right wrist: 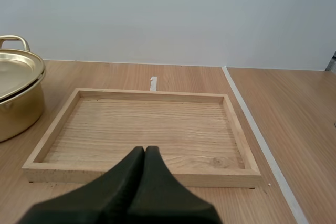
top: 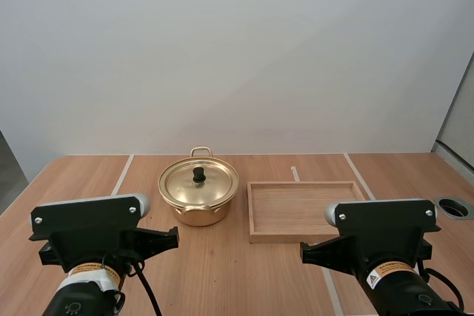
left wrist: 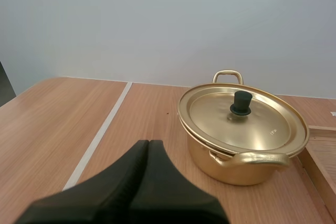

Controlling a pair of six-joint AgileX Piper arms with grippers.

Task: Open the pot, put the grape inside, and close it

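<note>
A gold pot [top: 198, 197] stands near the middle of the table, its gold lid [top: 198, 182] seated on it with a black knob [top: 198, 175] on top. The pot [left wrist: 242, 140] and its lid [left wrist: 244, 119] lie ahead of my left gripper [left wrist: 148, 142], whose fingers lie together as one dark wedge, short of the pot. My right gripper [right wrist: 145, 149] is shut too, just before the near rim of the wooden tray [right wrist: 142, 174]. The pot's edge [right wrist: 18, 98] sits beside that tray. Both arms rest at the near table edge.
The wooden tray [top: 255, 216] lies right of the pot with nothing in it. White tape lines [top: 122, 175] cross the table. A round dark hole [top: 453, 207] sits at the table's right edge.
</note>
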